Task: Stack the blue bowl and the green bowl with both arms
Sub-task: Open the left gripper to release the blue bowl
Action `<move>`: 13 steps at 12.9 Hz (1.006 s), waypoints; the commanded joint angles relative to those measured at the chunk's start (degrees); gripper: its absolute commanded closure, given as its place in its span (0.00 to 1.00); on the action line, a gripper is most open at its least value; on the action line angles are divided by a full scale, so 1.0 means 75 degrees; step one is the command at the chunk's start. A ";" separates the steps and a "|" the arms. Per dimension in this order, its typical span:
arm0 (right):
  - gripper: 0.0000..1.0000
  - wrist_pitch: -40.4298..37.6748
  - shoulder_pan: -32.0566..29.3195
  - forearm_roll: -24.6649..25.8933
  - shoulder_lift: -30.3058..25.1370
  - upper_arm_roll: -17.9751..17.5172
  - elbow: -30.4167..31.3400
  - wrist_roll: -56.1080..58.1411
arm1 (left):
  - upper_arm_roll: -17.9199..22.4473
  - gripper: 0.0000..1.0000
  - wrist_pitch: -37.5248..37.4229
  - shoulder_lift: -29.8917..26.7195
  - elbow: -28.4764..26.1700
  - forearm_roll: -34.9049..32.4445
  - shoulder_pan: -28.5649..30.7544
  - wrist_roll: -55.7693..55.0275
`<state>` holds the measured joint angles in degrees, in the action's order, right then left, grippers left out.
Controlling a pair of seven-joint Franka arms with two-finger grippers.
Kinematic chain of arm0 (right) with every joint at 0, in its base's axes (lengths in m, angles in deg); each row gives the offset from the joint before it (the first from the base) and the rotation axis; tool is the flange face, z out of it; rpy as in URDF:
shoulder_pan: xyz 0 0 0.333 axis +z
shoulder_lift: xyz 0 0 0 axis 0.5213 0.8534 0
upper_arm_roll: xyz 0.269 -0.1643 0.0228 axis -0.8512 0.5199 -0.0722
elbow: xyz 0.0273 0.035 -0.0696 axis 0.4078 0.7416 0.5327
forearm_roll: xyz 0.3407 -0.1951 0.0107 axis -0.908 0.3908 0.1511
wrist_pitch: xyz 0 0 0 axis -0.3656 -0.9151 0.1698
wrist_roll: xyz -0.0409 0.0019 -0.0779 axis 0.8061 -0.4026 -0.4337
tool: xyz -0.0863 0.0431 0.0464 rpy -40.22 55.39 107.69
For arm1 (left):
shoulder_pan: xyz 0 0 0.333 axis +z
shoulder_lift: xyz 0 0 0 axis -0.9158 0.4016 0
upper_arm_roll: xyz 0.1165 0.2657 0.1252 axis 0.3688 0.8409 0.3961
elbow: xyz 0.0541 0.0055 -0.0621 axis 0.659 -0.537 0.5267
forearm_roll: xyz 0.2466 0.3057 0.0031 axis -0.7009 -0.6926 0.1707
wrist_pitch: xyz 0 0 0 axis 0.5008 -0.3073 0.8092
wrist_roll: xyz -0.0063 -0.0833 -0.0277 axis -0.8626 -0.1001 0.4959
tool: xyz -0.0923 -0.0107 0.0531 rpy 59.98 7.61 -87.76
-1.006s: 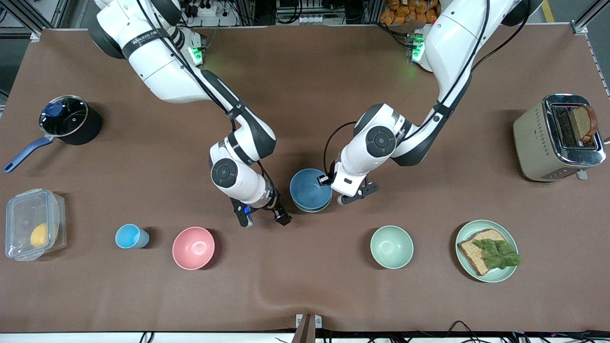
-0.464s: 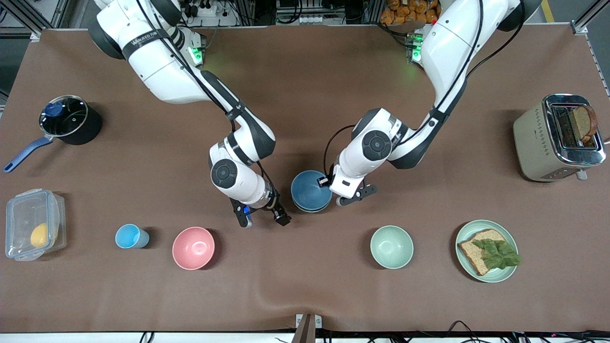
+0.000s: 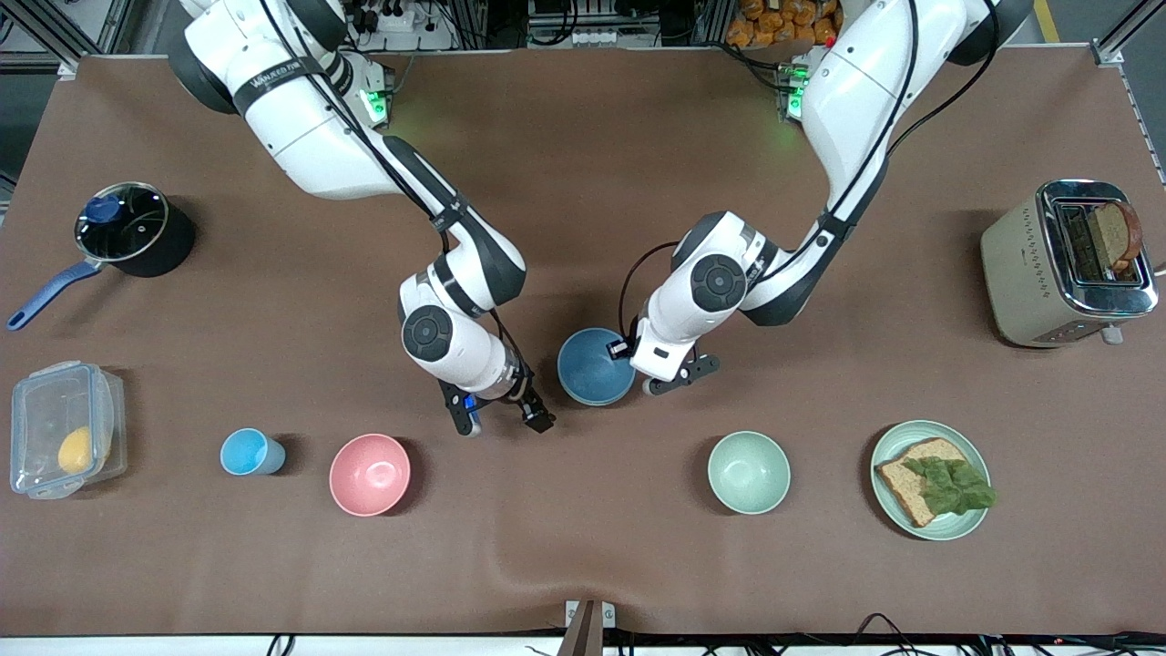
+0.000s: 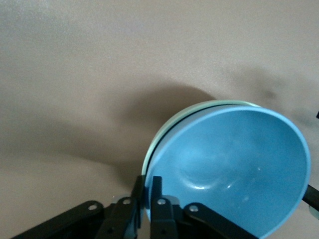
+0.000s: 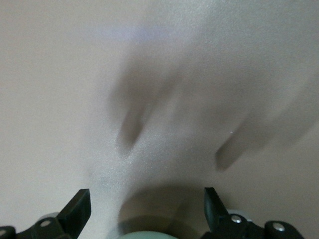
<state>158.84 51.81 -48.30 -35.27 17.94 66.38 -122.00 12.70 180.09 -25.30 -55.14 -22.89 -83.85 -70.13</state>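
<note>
The blue bowl (image 3: 592, 369) (image 4: 234, 169) sits on the table's middle, nested in the green bowl, of which only a thin pale rim (image 4: 199, 105) shows around it. My left gripper (image 3: 629, 351) (image 4: 148, 180) is at the bowls' edge toward the left arm's end. Its fingers stand close together, one inside and one outside the blue bowl's rim. My right gripper (image 3: 504, 421) (image 5: 147, 196) hangs open beside the bowls, toward the right arm's end, with a pale green edge showing between its fingers.
Nearer the front camera stand a light-blue cup (image 3: 246, 452), a pink bowl (image 3: 369, 474), a mint bowl (image 3: 749, 472) and a plate (image 3: 888, 451) with bread. A toaster (image 3: 1066, 264) stands at the left arm's end; a pot (image 3: 127, 228) and a plastic box (image 3: 64, 428) at the right arm's.
The left arm has brought the blue bowl down level into the green one, whose rim no longer shows under it in the front view. The right arm has stayed still.
</note>
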 commanded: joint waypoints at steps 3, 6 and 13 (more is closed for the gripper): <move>0.00 -0.0029 -0.0001 -0.0023 0.0169 -0.0068 -0.0257 -0.0045 | 0.0173 0.00 0.0102 0.0109 0.0190 -0.0293 -0.0171 -0.0181; 0.00 -0.0029 0.0023 -0.0093 0.0169 -0.0068 -0.0257 -0.0138 | 0.0173 0.00 0.0078 -0.0101 0.0400 -0.0469 -0.0090 -0.0204; 0.00 -0.0017 0.0035 -0.0129 0.0204 -0.0068 -0.0246 -0.0150 | 0.0325 0.00 -0.0832 -0.1763 0.0307 -0.0713 0.0635 -0.0099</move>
<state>158.84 52.03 -48.92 -34.82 17.79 66.33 -122.20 15.12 178.25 -32.58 -51.00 -25.36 -81.78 -70.12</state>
